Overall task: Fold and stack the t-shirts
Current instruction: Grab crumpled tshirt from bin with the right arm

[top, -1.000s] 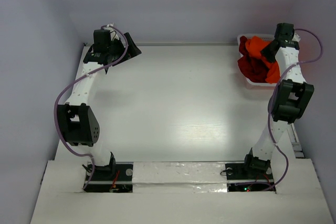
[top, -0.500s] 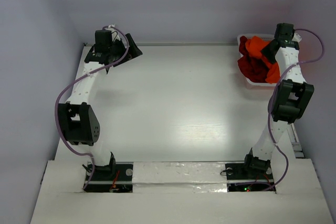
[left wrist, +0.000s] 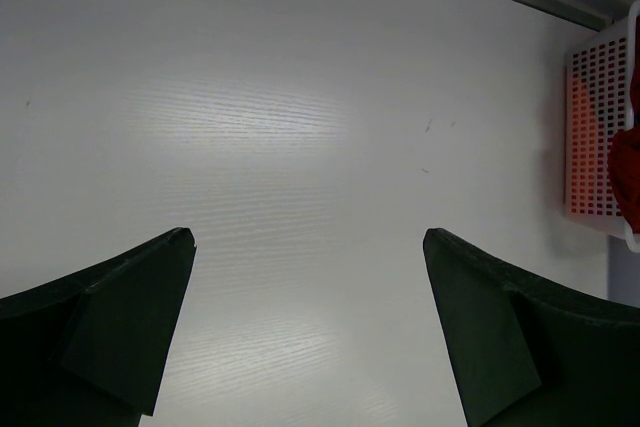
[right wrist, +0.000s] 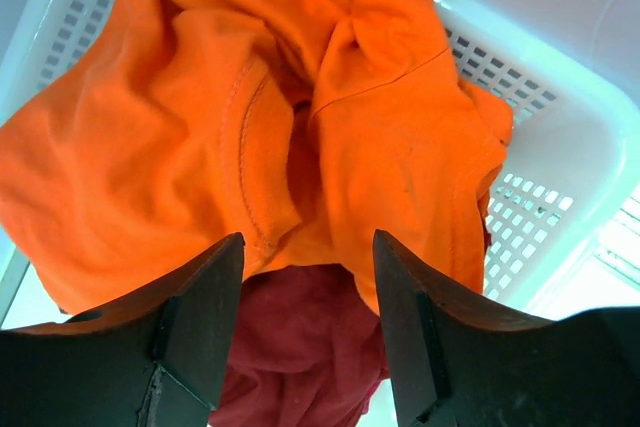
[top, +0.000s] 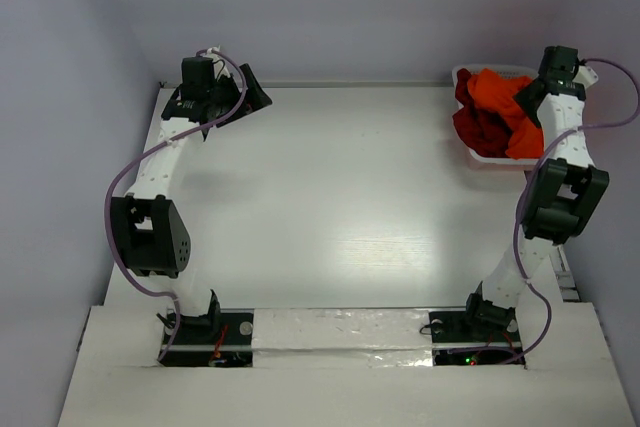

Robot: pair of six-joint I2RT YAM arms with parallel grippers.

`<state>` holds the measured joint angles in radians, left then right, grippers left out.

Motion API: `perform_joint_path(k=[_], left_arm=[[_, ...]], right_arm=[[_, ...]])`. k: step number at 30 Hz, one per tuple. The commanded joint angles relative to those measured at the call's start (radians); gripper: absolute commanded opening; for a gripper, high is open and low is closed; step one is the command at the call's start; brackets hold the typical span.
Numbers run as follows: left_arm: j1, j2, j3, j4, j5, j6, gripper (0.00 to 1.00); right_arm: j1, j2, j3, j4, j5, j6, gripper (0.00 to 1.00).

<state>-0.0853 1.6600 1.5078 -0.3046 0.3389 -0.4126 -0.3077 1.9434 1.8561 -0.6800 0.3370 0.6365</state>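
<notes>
A bright orange t-shirt (top: 495, 97) lies crumpled on top of a dark red t-shirt (top: 472, 129) in the white lattice basket (top: 490, 159) at the far right corner. In the right wrist view the orange t-shirt (right wrist: 200, 127) fills the frame, with the dark red t-shirt (right wrist: 300, 347) below it. My right gripper (right wrist: 308, 237) hangs just above this pile (top: 527, 99), jaws apart, with no cloth pinched between them. My left gripper (top: 255, 97) stands wide open at the far left corner, over bare table (left wrist: 308, 235). No pink t-shirt shows.
The basket wall (right wrist: 540, 147) rises right of my right fingers. In the left wrist view the basket (left wrist: 598, 137) stands at the far right edge. Walls close the table at the back and on both sides.
My right wrist has shifted right, toward the basket's far side, and its jaws have spread wider. The left arm has not moved.
</notes>
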Motion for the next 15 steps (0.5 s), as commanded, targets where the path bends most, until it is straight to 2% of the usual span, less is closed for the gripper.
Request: perform_joint_path(k=[1, 15], left_arm=[[-0.004, -0.009, 0.022, 0.010, 0.002, 0.014, 0.99], [-0.004, 0.004, 0.020, 0.015, 0.006, 0.008, 0.99]], right_arm=[[-0.007, 0.020, 0.047, 0.025, -0.009, -0.007, 0.58], [-0.007, 0.091, 0.107, 0.031, -0.093, -0.029, 0.55]])
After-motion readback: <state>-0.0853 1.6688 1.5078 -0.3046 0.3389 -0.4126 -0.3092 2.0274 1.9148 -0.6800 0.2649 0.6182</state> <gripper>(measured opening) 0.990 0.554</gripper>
